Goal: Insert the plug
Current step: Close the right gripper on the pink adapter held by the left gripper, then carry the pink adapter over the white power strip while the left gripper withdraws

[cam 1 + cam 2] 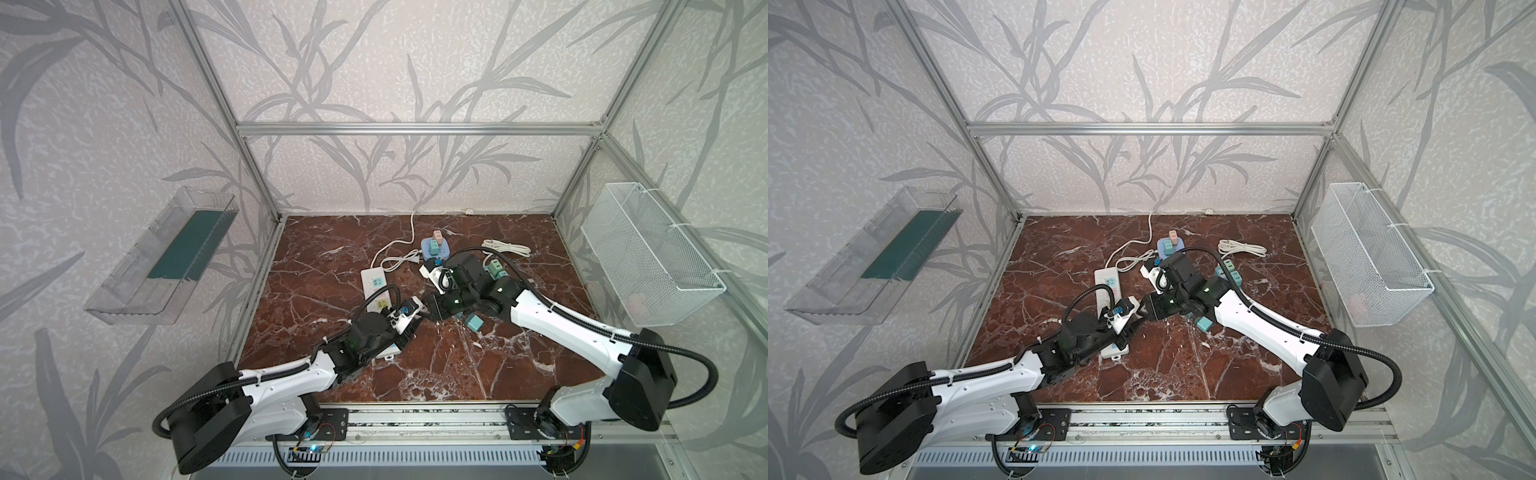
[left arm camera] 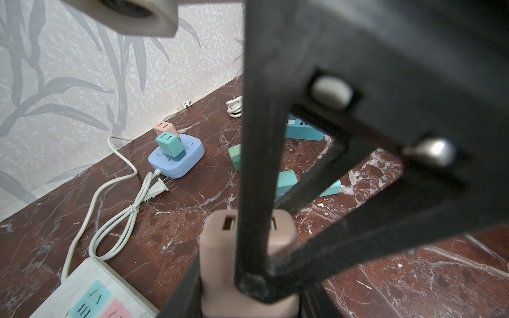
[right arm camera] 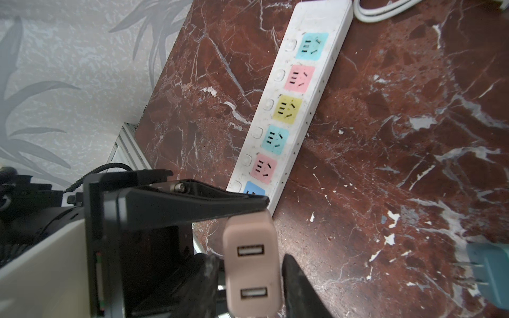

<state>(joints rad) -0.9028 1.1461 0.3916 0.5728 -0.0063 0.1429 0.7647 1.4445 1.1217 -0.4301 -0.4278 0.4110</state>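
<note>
tabletop (image 1: 457,365): red-brown marble, white veins. walls (image 1: 415,62): off-white, grey leaf print. power strip (image 3: 286,108): white, socket patches from top of frame down cyan, pink, yellow, cyan, pink, blue. plug (image 3: 252,264): dusty pink. hub (image 2: 176,161): pale blue, carrying a teal cube (image 2: 168,143) and a pink cube (image 2: 164,128). cables (image 2: 121,220): white. basket (image 1: 652,257), right edge: white mesh. tray (image 1: 137,286), left edge: clear, with a dark green liner (image 1: 187,245). left arm (image 1: 286,386) and right arm (image 1: 561,328): white shells, black joints.

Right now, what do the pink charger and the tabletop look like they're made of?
Pink charger: likely moulded plastic, matte, with smooth rounded corners and metal-lined USB slots. Tabletop: polished red-brown marble or a marble-look laminate, going by the white veins and soft reflections; can't tell which.
</note>
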